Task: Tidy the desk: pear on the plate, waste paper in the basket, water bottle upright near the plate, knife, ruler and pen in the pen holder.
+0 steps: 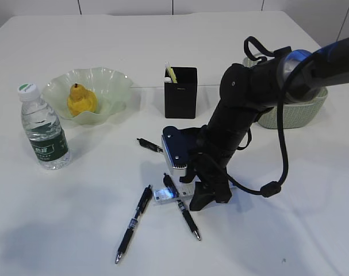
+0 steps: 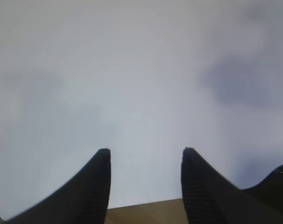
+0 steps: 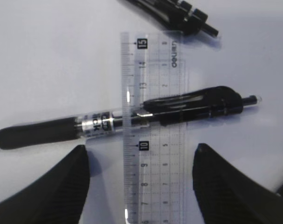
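Note:
My right gripper [image 3: 141,149] hangs open just above the desk [image 1: 76,230], one finger on each side of the clear ruler [image 3: 153,116]. The ruler lies across a black pen [image 3: 48,131] and nothing is held. In the exterior view the right gripper [image 1: 191,198] is low over the ruler [image 1: 165,195] and that pen [image 1: 185,214]. The pear [image 1: 81,100] sits in the plate [image 1: 114,80]. To the plate's left the water bottle [image 1: 43,129] stands upright. A yellow knife [image 1: 171,73] sticks out of the pen holder [image 1: 180,92]. My left gripper [image 2: 146,151] is open over bare desk. The waste paper is out of view.
A second black pen [image 1: 134,221] lies left of the ruler, a third [image 1: 148,144] in front of the pen holder. The basket [image 1: 298,109] stands at the right, partly hidden behind my right arm. The left wrist view shows the desk's near edge [image 2: 146,201].

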Robot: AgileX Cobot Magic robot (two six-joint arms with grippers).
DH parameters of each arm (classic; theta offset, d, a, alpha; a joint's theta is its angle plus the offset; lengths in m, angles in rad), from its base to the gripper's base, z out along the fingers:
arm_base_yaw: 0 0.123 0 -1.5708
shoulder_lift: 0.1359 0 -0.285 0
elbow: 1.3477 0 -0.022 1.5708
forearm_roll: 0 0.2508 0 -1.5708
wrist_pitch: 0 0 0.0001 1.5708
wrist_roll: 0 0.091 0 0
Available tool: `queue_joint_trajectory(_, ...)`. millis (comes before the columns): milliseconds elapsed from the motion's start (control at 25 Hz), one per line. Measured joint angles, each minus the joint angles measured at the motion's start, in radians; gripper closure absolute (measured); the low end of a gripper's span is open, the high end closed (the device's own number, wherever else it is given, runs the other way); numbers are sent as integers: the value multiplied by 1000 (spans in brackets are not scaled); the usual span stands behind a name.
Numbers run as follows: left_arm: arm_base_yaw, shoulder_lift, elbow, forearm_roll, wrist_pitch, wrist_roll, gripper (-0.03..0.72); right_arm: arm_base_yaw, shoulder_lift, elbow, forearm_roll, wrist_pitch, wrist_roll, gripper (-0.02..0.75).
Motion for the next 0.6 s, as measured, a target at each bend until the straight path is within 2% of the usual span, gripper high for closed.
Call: queue_joint_trajectory(600,0,0,0,0,0,0,347,0,0,-4,-4,-2,8,192)
